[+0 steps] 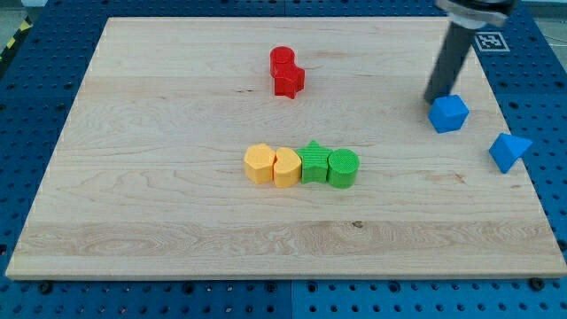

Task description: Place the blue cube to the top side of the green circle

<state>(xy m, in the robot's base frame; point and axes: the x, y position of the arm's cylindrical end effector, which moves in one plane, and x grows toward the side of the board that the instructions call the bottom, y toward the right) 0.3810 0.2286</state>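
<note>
My tip (431,97) touches the blue cube (449,113), gripping nothing. Cube remains well apart from green circle (344,167); push outstanding

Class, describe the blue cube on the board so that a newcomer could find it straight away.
Start at the wooden board and go to its upper part on the view's right, where the dark rod comes down. My tip is at the upper edge of the blue cube. The other blue block, lower right, is wedge-shaped, not square-faced.
</note>
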